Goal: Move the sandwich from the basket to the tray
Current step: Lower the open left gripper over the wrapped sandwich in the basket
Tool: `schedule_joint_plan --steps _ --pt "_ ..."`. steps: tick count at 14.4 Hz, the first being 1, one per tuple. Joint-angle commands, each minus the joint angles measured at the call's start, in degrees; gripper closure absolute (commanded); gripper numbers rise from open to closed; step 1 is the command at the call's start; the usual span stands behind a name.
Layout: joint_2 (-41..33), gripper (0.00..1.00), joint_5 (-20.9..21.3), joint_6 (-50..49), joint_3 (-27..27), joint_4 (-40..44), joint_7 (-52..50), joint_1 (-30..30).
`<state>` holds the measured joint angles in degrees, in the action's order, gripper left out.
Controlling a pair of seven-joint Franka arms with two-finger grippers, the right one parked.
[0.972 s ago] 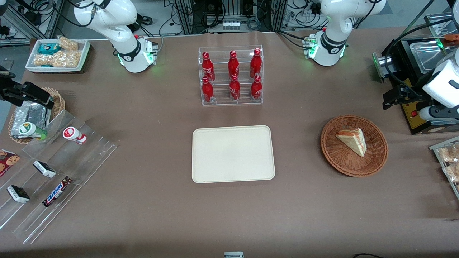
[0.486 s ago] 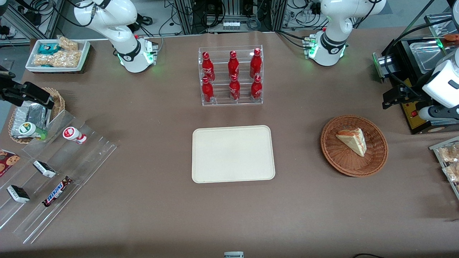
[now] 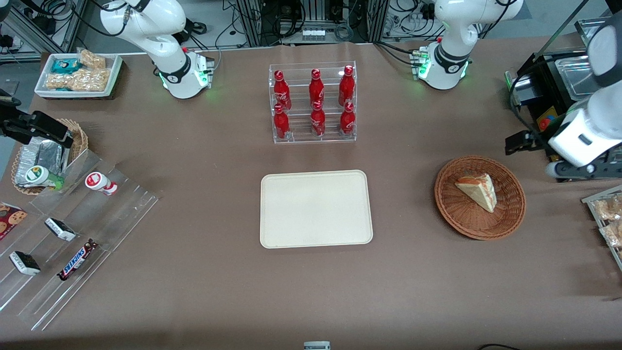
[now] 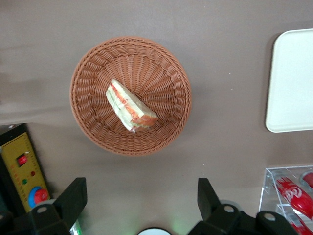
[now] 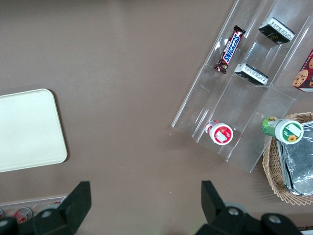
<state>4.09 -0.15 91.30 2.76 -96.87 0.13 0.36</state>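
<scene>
The sandwich (image 3: 478, 191), a pale wedge with red and green filling, lies in the round reddish-brown wicker basket (image 3: 452, 214). Both also show in the left wrist view, the sandwich (image 4: 129, 105) in the middle of the basket (image 4: 88, 73). The cream tray (image 3: 316, 209) lies flat at the table's middle, bare; two of its corners show in the left wrist view (image 4: 291, 83). My gripper (image 3: 519, 143) hangs above the table beside the basket, toward the working arm's end and a little farther from the front camera. It is open and empty (image 4: 141, 196), its fingers wide apart.
A black control box with coloured buttons (image 3: 549, 119) stands close by the gripper. A clear rack of red bottles (image 3: 313, 104) stands farther back than the tray. A snack bin (image 3: 607, 218) sits at the working arm's table edge. A stepped acrylic display (image 3: 73, 233) lies toward the parked arm's end.
My gripper and wrist have swung off the control box toward the basket and nearer the front camera. The sandwich, basket and tray have not moved.
</scene>
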Motion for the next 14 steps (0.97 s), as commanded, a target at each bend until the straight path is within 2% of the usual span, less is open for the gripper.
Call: schedule_joint_plan --steps 1,4,8,11,14 --pt "-0.75 0.00 0.06 7.72 -0.13 -8.31 0.13 0.17" --pt "-1.36 0.00 0.76 20.27 -0.39 -19.37 -1.27 0.43" --pt "-1.18 0.00 0.77 29.69 -0.65 -26.77 -3.37 2.28" --pt "-2.15 0.00 0.77 36.48 -0.65 -32.23 -12.58 2.28" --pt "-1.71 0.00 0.77 37.45 -0.65 -32.51 -24.79 2.28"
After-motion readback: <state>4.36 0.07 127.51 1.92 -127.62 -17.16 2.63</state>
